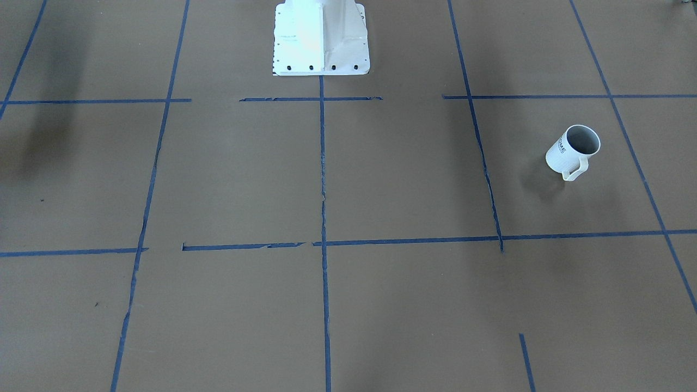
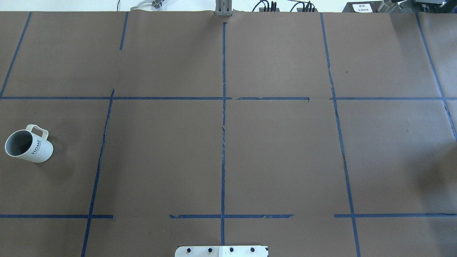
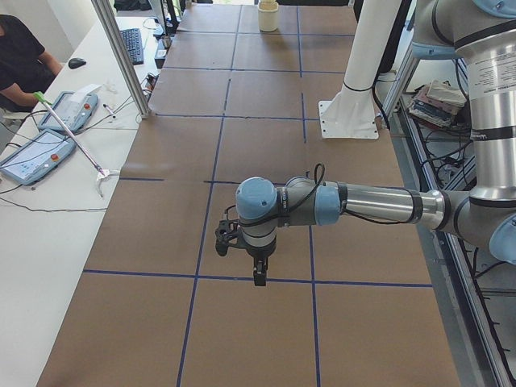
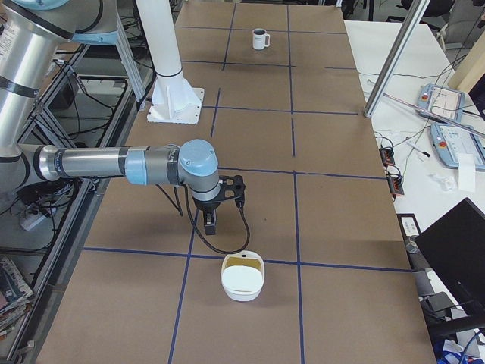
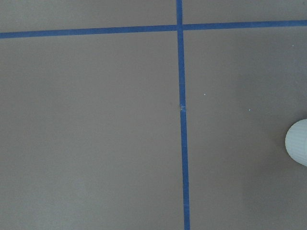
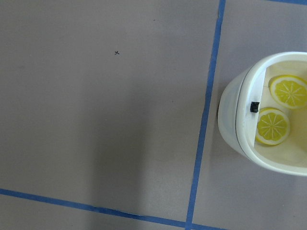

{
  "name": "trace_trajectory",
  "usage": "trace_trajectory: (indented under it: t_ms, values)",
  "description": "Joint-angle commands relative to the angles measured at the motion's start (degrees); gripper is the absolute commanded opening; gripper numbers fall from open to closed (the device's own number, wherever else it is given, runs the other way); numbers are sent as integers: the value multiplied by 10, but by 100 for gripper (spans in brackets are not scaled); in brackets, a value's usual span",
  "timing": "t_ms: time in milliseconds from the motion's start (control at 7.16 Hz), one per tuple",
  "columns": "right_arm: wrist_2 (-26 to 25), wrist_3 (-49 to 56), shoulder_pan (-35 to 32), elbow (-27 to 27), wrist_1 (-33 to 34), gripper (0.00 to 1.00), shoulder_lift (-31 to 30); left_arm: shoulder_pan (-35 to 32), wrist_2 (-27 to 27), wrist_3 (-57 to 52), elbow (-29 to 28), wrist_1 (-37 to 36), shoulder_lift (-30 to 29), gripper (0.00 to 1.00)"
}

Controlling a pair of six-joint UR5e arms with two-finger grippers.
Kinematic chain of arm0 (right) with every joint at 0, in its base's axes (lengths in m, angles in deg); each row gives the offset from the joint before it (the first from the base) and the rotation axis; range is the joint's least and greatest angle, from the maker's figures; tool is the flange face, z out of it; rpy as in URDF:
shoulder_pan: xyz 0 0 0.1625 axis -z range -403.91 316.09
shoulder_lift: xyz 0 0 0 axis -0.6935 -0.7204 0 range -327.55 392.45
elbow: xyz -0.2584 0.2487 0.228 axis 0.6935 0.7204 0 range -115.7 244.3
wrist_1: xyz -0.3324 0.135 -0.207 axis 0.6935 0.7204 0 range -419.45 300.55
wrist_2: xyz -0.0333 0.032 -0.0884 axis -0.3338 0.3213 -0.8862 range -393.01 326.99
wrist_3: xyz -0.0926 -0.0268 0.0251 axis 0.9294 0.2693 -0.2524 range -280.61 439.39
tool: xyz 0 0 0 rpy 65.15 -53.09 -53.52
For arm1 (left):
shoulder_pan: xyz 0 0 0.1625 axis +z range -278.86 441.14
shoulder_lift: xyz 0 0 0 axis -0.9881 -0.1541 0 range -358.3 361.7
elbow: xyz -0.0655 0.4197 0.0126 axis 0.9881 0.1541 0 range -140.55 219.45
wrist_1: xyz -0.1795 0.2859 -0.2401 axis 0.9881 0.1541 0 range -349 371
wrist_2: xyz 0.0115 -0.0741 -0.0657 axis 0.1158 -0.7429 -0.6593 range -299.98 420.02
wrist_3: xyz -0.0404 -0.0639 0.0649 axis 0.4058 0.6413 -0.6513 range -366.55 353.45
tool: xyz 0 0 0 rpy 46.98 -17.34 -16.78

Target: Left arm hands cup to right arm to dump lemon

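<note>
The cup (image 1: 566, 155), a white mug with a grey inside and black "HOME" lettering, stands upright on the brown table; its inside looks empty. It also shows at the left of the overhead view (image 2: 34, 150) and far off in the exterior right view (image 4: 260, 39). A white ribbed curve at the left wrist view's right edge (image 5: 298, 149) looks like its body. Two lemon slices (image 6: 273, 126) lie in a white container (image 4: 242, 292). My left gripper (image 3: 259, 276) hangs above the table; my right gripper (image 4: 210, 222) hangs just behind the container. I cannot tell whether either is open.
The robot's white base (image 1: 321, 38) stands at the table's robot side. Blue tape lines (image 2: 223, 142) mark a grid on the brown table. A metal post (image 3: 121, 56), tablets and an operator are beside the table in the exterior left view.
</note>
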Motion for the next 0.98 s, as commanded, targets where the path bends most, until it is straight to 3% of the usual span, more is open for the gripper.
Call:
trace_trajectory:
  t_ms: [0, 838]
  values:
    - [2, 0, 0, 0, 0, 100, -1, 2, -23, 1, 3, -14, 0, 100]
    - [-3, 2, 0, 0, -1, 100, -2, 3, -28, 0, -3, -14, -9, 100]
